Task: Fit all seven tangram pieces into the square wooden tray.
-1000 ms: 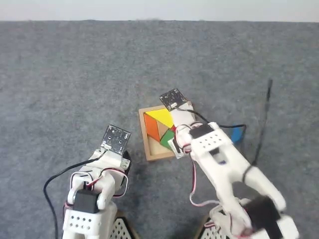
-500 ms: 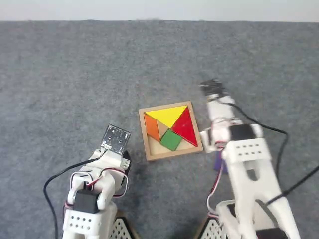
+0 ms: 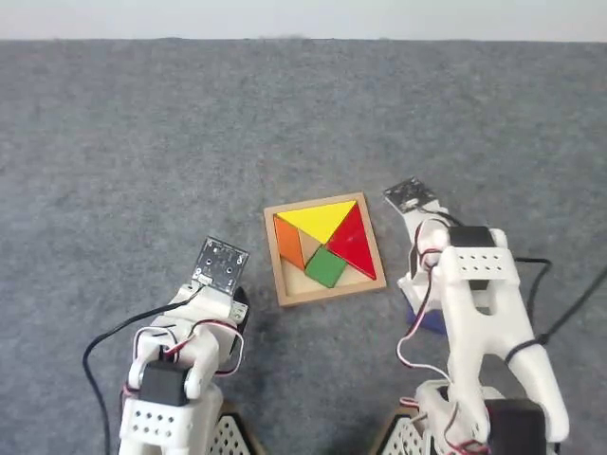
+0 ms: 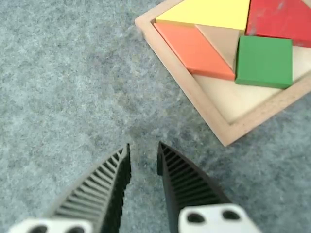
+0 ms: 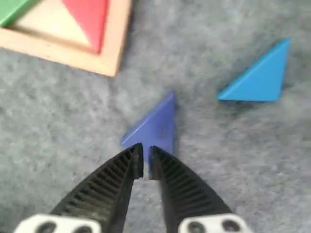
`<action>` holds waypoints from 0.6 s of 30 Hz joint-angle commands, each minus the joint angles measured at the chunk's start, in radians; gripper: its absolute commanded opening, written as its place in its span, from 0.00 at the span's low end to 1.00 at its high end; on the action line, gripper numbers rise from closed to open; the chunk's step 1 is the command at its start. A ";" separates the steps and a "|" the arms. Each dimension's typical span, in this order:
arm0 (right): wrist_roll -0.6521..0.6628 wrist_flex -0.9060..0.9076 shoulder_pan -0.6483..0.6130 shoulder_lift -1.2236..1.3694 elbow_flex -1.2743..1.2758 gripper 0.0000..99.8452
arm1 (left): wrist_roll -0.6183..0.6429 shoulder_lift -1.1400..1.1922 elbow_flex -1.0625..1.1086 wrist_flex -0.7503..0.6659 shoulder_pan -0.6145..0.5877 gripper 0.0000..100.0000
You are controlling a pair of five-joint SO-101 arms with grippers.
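Seven tangram pieces, five already seated, are spread over a grey, felt-covered desk (image 3: 133, 133). At left, the left claw (image 4: 143, 145) hangs just above the cloth, short of the square wooden tray (image 3: 273, 254), its ribbed black jaws slightly parted and empty. Inside the tray lie five flat painted pieces: an orange parallelogram (image 3: 287, 242), a large yellow triangle (image 3: 318, 220), a small tan triangle (image 3: 308, 248), a green square (image 3: 325, 266) and a large red triangle (image 3: 356, 245). Pale bare wood shows along the tray's near edge. Right of the tray, the right claw (image 5: 146, 154) is pinched all but closed and holds nothing. Its tips sit at the near corner of a dark blue triangle (image 5: 153, 127), which lies flat on the felt just off the tray's near right corner. The piece lies straight ahead of this claw, its long edge slanting across the line of the jaws. That makes the right claw plainly the nearer one, and it would likely need to open before gripping. A light blue triangle (image 5: 257, 77) lies beyond, apart, also outside the tray.
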 commanded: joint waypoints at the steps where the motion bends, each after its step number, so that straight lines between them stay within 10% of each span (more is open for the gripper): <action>1: 0.017 0.016 -0.012 -0.041 0.014 0.19 | 0.006 0.002 -0.007 -0.003 0.002 0.09; 18: -0.129 -0.119 -0.116 -0.033 0.112 0.27 | 0.006 0.002 -0.007 -0.003 0.002 0.09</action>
